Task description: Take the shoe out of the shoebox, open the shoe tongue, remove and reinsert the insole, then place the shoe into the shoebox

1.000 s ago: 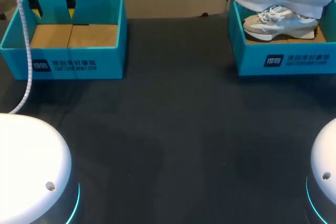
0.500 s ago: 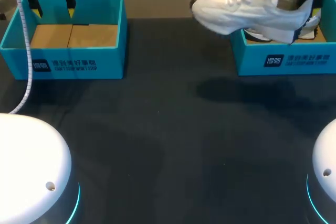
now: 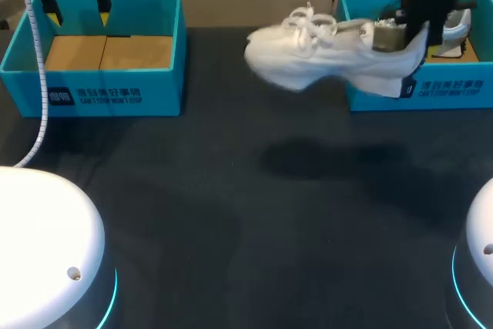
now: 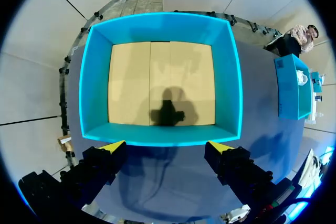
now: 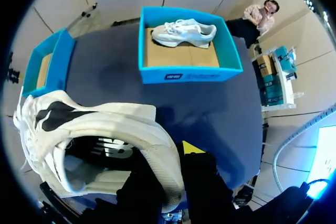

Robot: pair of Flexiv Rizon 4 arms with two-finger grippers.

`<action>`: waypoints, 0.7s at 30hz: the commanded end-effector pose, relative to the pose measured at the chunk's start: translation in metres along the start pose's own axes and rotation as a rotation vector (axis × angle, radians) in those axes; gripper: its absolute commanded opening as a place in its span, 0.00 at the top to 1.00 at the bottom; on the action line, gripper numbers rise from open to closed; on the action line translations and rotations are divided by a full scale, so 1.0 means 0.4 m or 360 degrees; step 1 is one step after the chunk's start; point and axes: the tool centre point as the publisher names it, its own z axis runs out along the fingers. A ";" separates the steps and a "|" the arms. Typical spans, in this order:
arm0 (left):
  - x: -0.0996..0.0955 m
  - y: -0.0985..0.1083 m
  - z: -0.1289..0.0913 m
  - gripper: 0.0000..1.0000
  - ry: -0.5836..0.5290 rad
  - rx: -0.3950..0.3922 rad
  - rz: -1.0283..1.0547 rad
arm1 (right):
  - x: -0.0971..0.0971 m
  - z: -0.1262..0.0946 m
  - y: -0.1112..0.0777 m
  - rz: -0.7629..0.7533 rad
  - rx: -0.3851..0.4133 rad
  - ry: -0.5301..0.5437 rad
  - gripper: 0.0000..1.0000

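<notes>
A white lace-up shoe (image 3: 323, 59) hangs in the air, toe pointing left, just left of the right teal shoebox (image 3: 454, 86). My right gripper (image 3: 416, 40) is shut on its heel collar. In the right wrist view the shoe (image 5: 105, 124) fills the space at the gripper (image 5: 168, 166), one yellow fingertip (image 5: 191, 148) showing beside the heel. A second, grey-and-white shoe (image 3: 461, 25) lies in the right shoebox (image 5: 189, 74), also visible as the shoe (image 5: 184, 31) ahead of the gripper. My left gripper (image 3: 77, 5) hovers open over the left shoebox (image 3: 115, 96).
The left shoebox (image 4: 231, 77) holds only its cardboard floor; my left gripper (image 4: 167, 148) stands over its near wall. The dark table (image 3: 231, 213) stretches between and in front of the two boxes. The left box (image 5: 58, 61) shows beyond the held shoe.
My right arm has carried the white shoe leftward, from above the right shoebox to over the table beside it. The left arm has stayed still.
</notes>
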 end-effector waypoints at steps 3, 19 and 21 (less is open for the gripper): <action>0.000 0.000 0.000 0.00 0.0000 0.0001 0.0000 | 0.003 -0.001 -0.007 0.0005 -0.0036 -0.0001 1.00; 0.000 0.000 0.000 0.00 0.0000 0.0001 0.0000 | 0.035 0.024 -0.043 -0.0034 -0.0019 -0.0007 1.00; 0.000 0.000 0.000 0.00 0.0000 0.0001 0.0000 | 0.042 0.036 -0.063 -0.0025 -0.0011 0.0004 1.00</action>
